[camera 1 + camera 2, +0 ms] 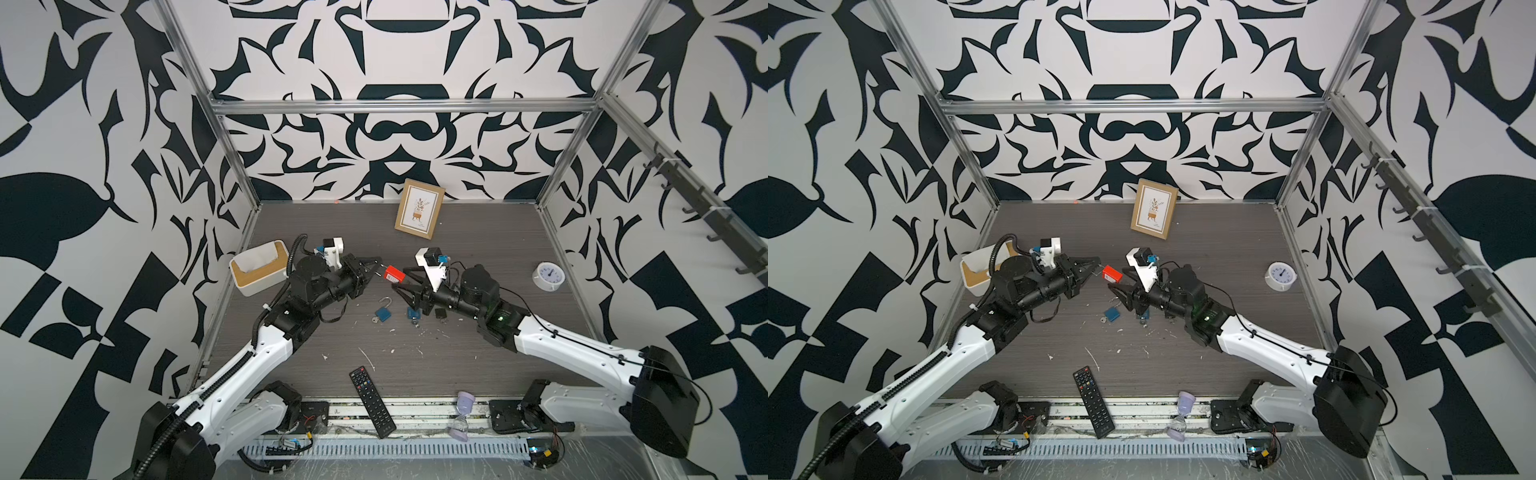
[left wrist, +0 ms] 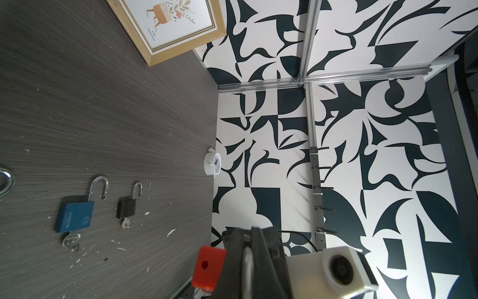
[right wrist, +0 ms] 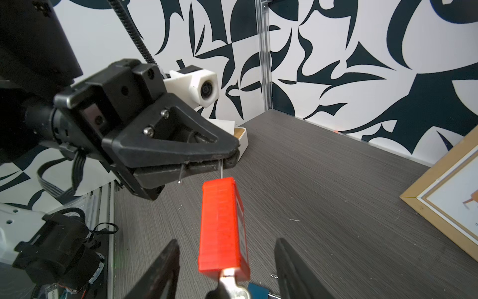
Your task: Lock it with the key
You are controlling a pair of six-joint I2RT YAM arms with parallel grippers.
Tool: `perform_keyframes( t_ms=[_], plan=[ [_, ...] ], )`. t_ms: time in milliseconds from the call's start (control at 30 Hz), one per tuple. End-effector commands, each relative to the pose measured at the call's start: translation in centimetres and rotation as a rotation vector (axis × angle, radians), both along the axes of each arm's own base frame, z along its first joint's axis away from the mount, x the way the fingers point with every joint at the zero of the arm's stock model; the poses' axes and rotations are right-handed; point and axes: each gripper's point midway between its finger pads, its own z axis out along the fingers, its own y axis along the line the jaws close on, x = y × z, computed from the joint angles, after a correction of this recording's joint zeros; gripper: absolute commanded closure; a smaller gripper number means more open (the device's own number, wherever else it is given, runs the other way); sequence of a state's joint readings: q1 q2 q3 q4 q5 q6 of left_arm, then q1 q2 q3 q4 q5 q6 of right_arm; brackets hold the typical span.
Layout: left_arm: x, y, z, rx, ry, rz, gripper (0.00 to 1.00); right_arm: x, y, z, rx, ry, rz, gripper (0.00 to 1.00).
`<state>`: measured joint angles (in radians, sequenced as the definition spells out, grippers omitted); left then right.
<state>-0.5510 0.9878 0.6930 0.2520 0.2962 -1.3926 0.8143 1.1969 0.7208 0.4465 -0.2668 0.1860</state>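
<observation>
Dark wood-grain tabletop [image 1: 478,365] inside a patterned enclosure. Left claw [image 3: 227,160], pressed together, pinches the thin shackle [image 3: 221,172] of a red padlock [image 3: 219,227]. The padlock hangs in the air at mid-scene, with a key [image 3: 232,283] in its lower end. Right claw [image 1: 400,279] is spread, one finger on each side of the padlock body, neither touching. On the tabletop beneath lie a blue padlock [image 1: 383,312], a second blue padlock [image 2: 75,216] and a black padlock [image 2: 126,207], shackles open. Farther out: frame [image 1: 419,208], clock [image 1: 548,275], remote [image 1: 372,401].
</observation>
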Motion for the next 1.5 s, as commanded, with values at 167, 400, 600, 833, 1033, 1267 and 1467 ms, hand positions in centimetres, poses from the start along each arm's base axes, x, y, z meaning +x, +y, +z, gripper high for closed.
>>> perform_keyframes(
  t_ms=[167, 400, 600, 833, 1033, 1267, 1467],
  plan=[
    [-0.2, -0.6, 1.6, -0.051, -0.042, -0.037, 1.00, 0.4, 0.4, 3.9, 0.085, -0.062, -0.002, 0.52],
    [-0.1, -0.8, 1.4, -0.057, -0.040, -0.045, 1.00, 0.7, 0.7, 4.0, 0.089, -0.054, -0.003, 0.65],
    [-0.1, -0.8, 1.3, -0.054, -0.044, -0.045, 1.00, 0.9, 0.5, 4.2, 0.087, -0.046, -0.022, 0.90],
    [0.2, -0.7, 1.5, 0.169, -0.293, -0.125, 0.41, 1.5, -0.5, 3.1, 0.069, 0.188, -0.017, 1.00],
    [-0.3, -0.6, -1.7, 0.356, -0.460, -0.193, 0.22, 0.0, -2.4, 2.0, 0.064, 0.487, 0.039, 1.00],
    [-1.5, -0.5, -3.0, 0.295, -0.566, -0.235, 0.16, -0.6, -6.8, 1.3, 0.204, 0.762, 0.112, 1.00],
    [-1.3, -1.0, -3.0, 0.138, -0.498, -0.280, 0.12, -2.6, -7.8, 0.3, 0.148, 0.725, 0.144, 1.00]
  ],
)
